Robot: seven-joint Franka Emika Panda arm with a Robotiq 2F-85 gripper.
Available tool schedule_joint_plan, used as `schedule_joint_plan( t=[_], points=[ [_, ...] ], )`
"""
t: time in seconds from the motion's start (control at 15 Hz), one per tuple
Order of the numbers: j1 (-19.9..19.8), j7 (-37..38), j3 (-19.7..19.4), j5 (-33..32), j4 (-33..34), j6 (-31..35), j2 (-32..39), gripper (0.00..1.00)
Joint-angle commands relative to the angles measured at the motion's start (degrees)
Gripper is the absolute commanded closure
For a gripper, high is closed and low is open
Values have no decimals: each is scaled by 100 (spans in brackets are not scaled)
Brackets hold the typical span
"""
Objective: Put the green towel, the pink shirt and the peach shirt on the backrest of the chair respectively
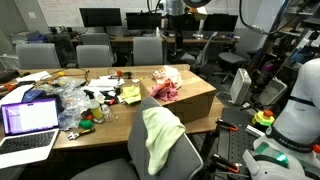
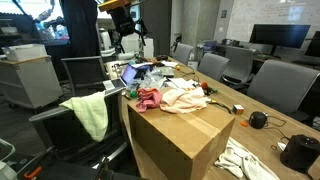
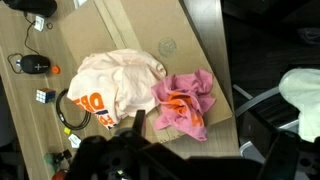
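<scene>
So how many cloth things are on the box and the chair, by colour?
Green: 1, the green towel on the chair
Pink: 1, the pink shirt on the box
Peach: 1, the peach shirt on the box
Total: 3

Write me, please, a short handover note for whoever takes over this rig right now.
The gripper is open and empty, above the shirts.
The pale yellowish-green towel hangs over the rounded backrest of the grey office chair.
The deep rose-pink shirt and the pale peach shirt with orange print lie crumpled, touching, on the brown cardboard box.
Done: towel. Left: pink shirt, then peach shirt, onto the backrest.
</scene>
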Motion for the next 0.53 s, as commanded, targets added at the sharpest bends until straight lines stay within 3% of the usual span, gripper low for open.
schedule_joint_plan(
  t=[0.0,0.47],
  points=[
    [-85,-210,-91,365,341,412,342,0],
    [-393,290,-221,390,912,715,1246,0]
  ],
)
